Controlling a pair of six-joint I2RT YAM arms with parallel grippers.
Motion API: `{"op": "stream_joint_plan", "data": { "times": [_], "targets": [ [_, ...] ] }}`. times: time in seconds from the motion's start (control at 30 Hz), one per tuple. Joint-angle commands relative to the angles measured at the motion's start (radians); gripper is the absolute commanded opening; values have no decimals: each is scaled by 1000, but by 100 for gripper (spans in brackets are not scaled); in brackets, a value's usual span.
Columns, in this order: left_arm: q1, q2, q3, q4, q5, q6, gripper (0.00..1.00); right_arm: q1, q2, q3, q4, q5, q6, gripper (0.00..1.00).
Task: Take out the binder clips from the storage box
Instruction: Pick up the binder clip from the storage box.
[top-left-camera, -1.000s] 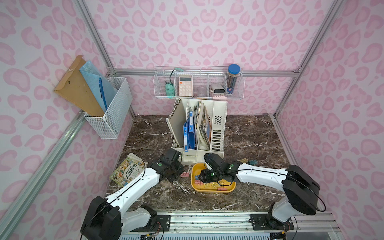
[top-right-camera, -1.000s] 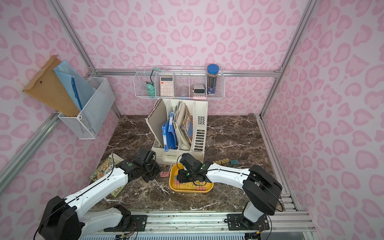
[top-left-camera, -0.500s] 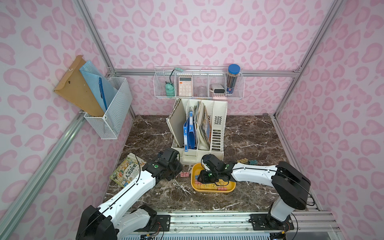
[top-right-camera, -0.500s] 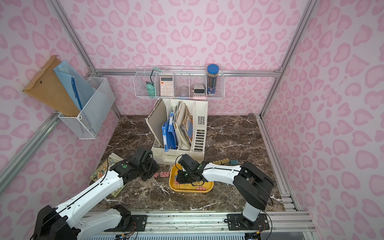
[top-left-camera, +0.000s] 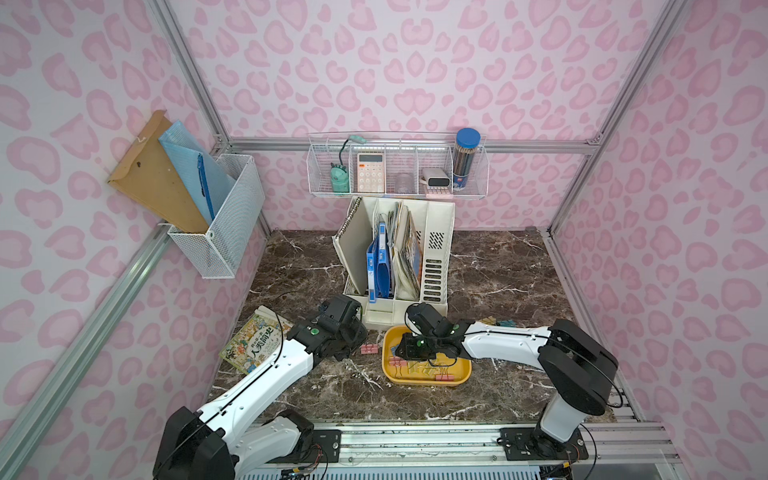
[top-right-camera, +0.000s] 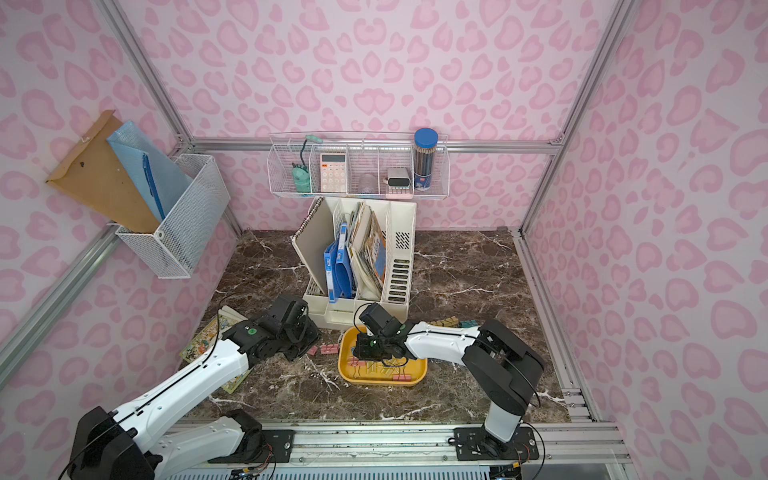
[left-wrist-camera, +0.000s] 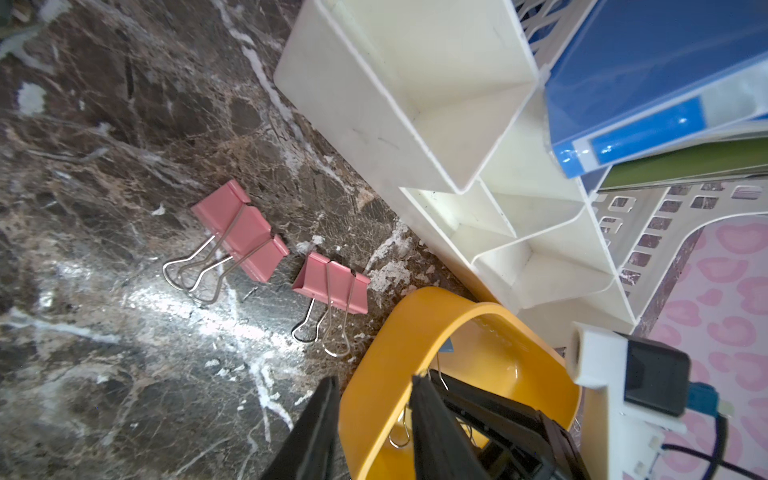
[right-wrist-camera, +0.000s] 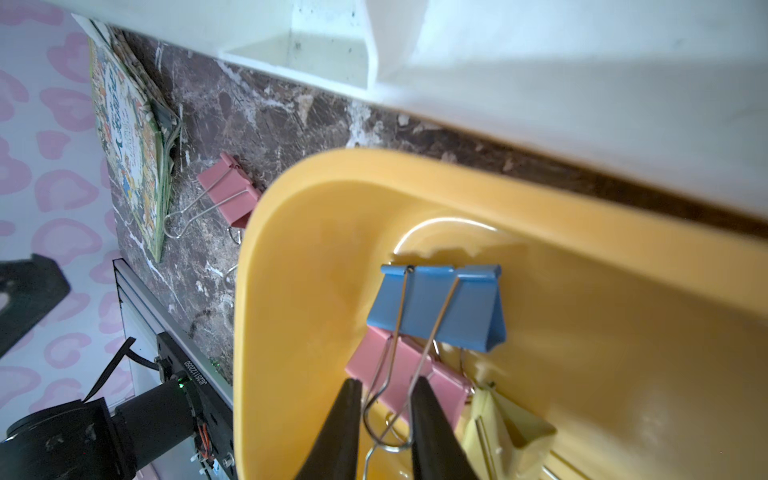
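Right wrist: right gripper (right-wrist-camera: 385, 380) jaws are closing around wire handle of blue binder clip (right-wrist-camera: 436, 307) inside storage box (right-wrist-camera: 291, 249). Left wrist: left gripper (left-wrist-camera: 374, 380) jaws hover near storage box wall.

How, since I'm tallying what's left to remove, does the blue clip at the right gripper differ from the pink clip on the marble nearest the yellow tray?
Colour: the blue clip is blue, the pink clip pink. Place: the blue clip lies inside the storage box; the pink clip outside, on the marble table. Contact: the right gripper is closing around the blue clip's wire handle; no gripper holds the pink clip. Both have wire loop handles.
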Motion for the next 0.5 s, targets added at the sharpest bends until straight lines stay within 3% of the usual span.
{"op": "stream_joint_plan", "data": {
  "times": [0.0,0.13,0.47],
  "targets": [
    [-5,17,17,-5,9,17,35,-7,4,4,19,-2,5,30],
    [-12,33,28,-5,11,20,35,-15,5,12,17,-4,9,30],
    [-27,48,67,-12,5,34,34,-33,-15,13,13,-10,11,10]
  ]
}}
